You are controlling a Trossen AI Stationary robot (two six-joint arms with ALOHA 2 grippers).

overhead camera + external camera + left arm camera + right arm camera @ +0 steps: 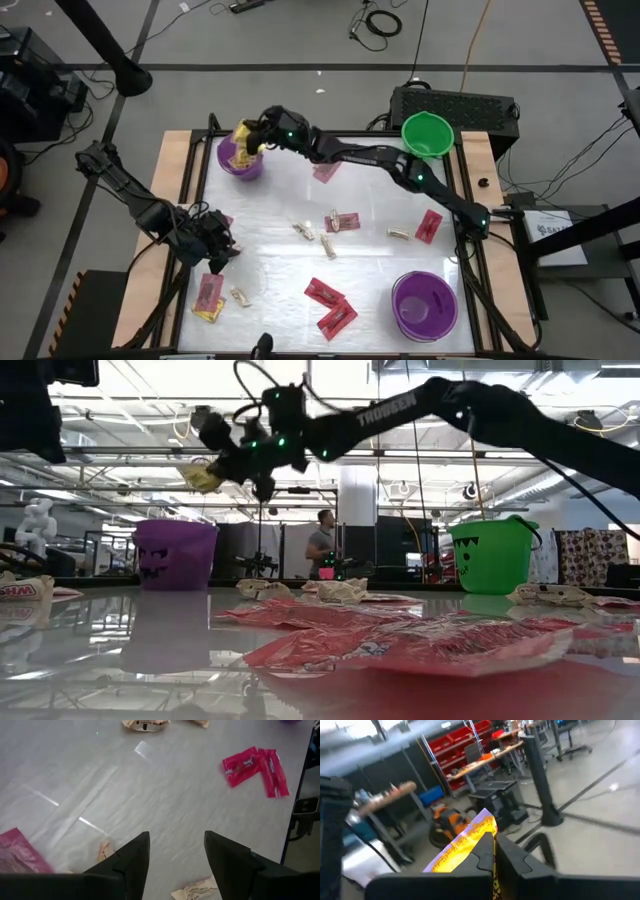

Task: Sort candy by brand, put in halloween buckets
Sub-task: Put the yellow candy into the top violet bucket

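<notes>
My right gripper (252, 135) reaches to the far left and is shut on a yellow candy packet (462, 847), held in the air above the rim of the far-left purple bucket (240, 160). In the low view the packet (203, 478) hangs above that bucket (175, 555). A green bucket (427, 135) stands at the far right and a second purple bucket (425, 305) at the near right. My left gripper (175, 862) hovers open over the table's left part, with nothing between its fingers. Red packets (255, 766) and tan pieces (320, 228) lie flat on the table. My right gripper pinches one end of the yellow packet (482, 840) between its two fingers. The fingers lie about level and come from the table's right. The rest of the packet sticks out past the fingertips, lifted clear above the far-left purple bucket.
Red packets (330, 305) lie near the front middle, another red one (428, 226) at the right, and a pink and a yellow packet (208, 298) at the near left. A dark box (455, 105) stands behind the green bucket. A person (322, 545) stands far off in the room.
</notes>
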